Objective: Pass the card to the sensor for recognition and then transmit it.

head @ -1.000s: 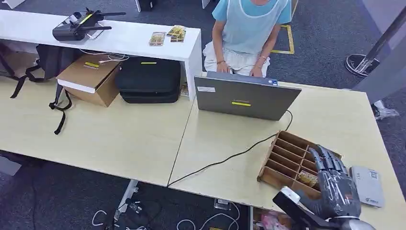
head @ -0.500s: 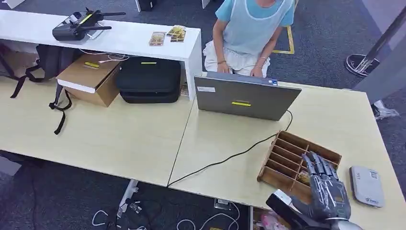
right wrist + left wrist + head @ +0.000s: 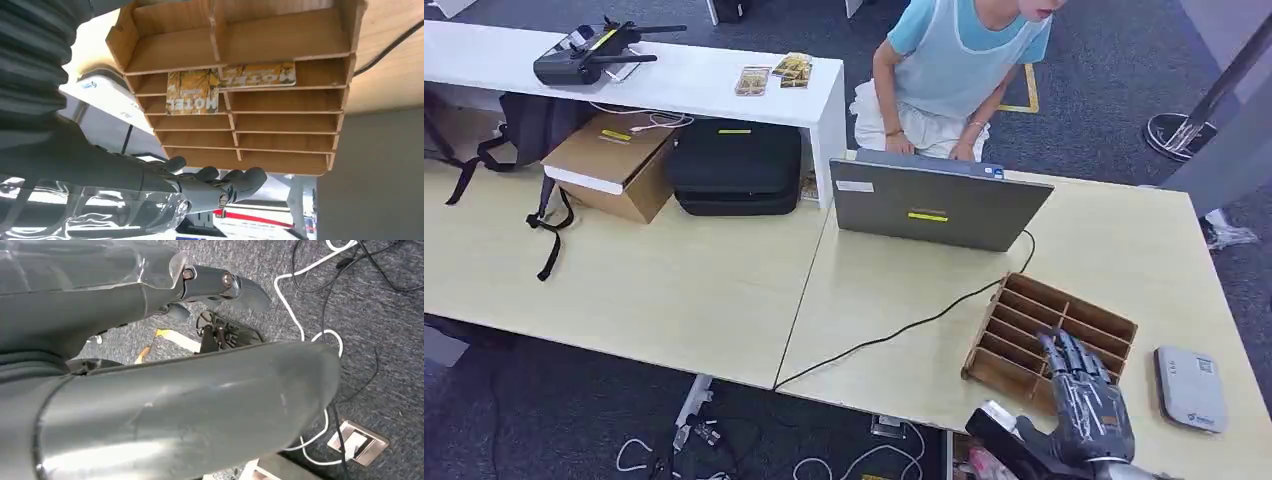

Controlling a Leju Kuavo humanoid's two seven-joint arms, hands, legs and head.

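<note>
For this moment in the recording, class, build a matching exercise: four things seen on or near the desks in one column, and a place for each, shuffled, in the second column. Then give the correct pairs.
Things:
1. wooden card rack
2. card reader
3. laptop
4. drone controller

Places:
A. on the white shelf, far left
B. in front of the seated person
C. under the right robot hand
D. near the desk's right edge, beside the rack

Pairs: 1-C, 2-D, 3-B, 4-A
</note>
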